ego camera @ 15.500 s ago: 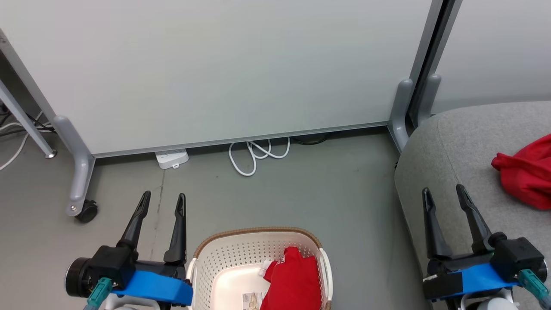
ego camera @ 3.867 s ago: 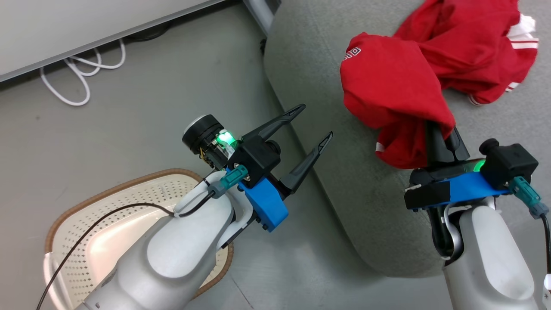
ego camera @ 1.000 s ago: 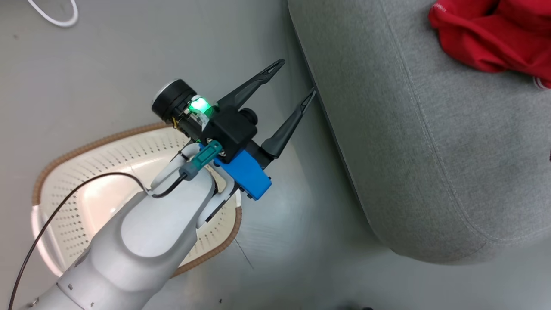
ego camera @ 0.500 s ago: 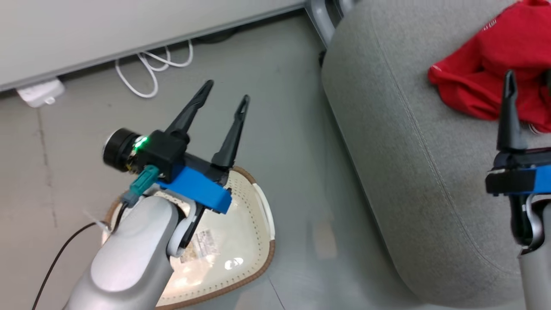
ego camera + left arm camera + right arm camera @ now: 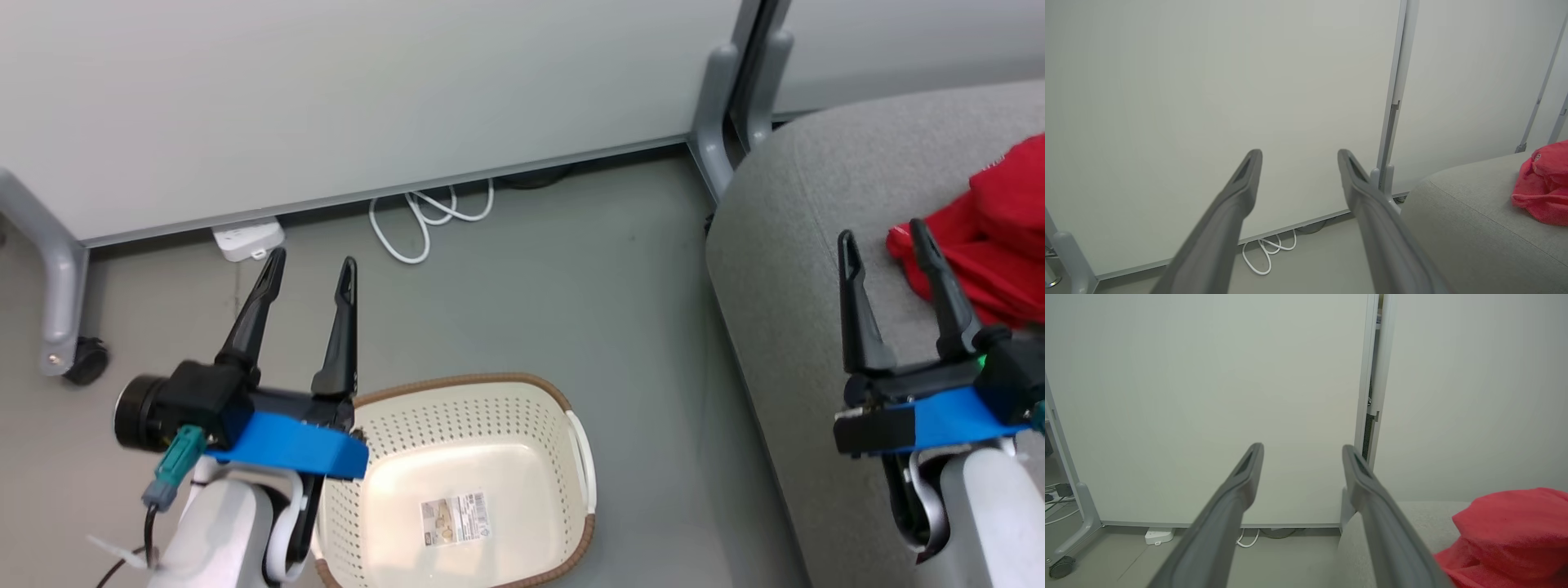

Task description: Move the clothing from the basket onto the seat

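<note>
Clothing (image 5: 992, 245) lies in a red heap on the seat (image 5: 800, 245), running off the right side of the head view. You can see the basket (image 5: 490, 380) on the floor, bare down to the paper label (image 5: 455, 513) on its bottom. Your left end effector (image 5: 313, 256) hangs released beside the basket's rim, and your right end effector (image 5: 882, 230) is released above the seat's edge, grasping nothing. By this, the move looks finished, with nothing left to lift.
</note>
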